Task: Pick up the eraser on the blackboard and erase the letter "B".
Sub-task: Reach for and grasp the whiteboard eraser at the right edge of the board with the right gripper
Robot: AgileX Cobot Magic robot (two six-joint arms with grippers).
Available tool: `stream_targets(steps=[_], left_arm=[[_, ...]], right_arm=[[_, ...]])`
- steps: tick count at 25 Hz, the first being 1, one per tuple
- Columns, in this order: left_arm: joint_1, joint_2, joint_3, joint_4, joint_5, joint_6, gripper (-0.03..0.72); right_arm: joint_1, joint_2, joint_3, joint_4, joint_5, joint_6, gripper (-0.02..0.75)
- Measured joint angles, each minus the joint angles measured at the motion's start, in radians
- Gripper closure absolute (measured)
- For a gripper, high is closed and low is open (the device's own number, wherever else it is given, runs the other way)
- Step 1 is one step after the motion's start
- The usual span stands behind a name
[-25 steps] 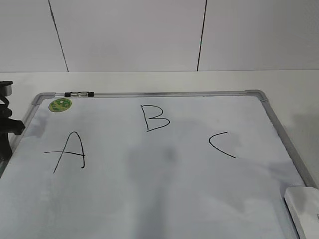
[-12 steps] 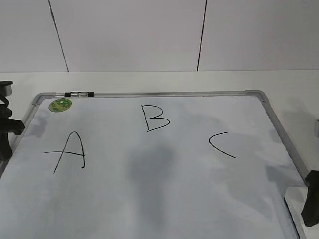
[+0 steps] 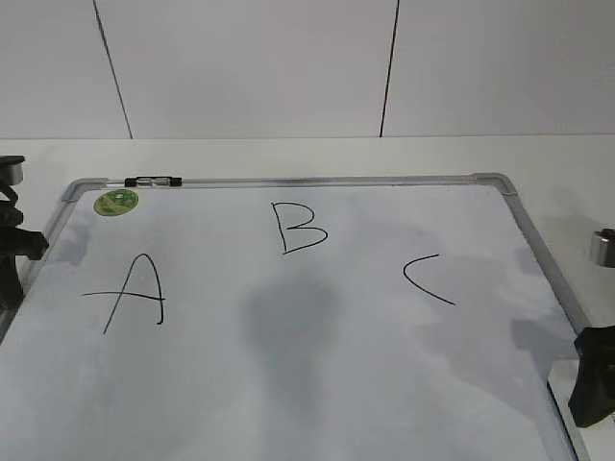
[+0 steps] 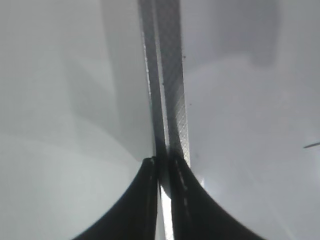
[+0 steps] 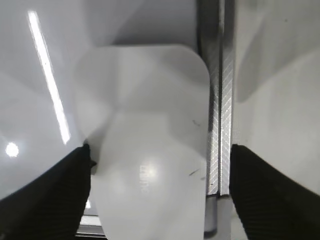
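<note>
The blackboard [image 3: 317,384] is a white board in a grey frame and lies flat. The letter "B" [image 3: 298,228] is drawn in black near its top middle. The white eraser [image 5: 150,140] lies at the board's lower right corner, against the inside of the frame rail [image 5: 220,100]. My right gripper [image 5: 160,152] stands open, one finger on each side of the eraser, and the right finger is outside the rail. In the exterior view that gripper [image 3: 591,384] covers part of the eraser. My left gripper [image 4: 162,167] is shut and empty over the board's left frame rail [image 4: 170,90].
A round green magnet [image 3: 115,202] sits in the board's top left corner. A small black and clear clip [image 3: 152,181] lies on the top rail. The letters "A" [image 3: 135,293] and "C" [image 3: 428,279] flank the "B". A white panelled wall stands behind the table.
My right gripper has come into the exterior view at the lower right and now covers part of the eraser that showed there a second ago. The left arm has not moved.
</note>
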Motion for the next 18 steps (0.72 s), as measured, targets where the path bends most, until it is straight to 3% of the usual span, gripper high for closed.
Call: stream_targets(steps=[9,18], left_arm=[[0.0,0.0,0.0,0.0,0.0,0.0,0.666],[0.0,0.0,0.0,-0.001,0.0,0.0,0.666]], right_arm=[[0.083,0.0,0.0,-0.021,-0.039,0.019,0.068],[0.089,0.0,0.0,-0.085,-0.043,0.072,0.068]])
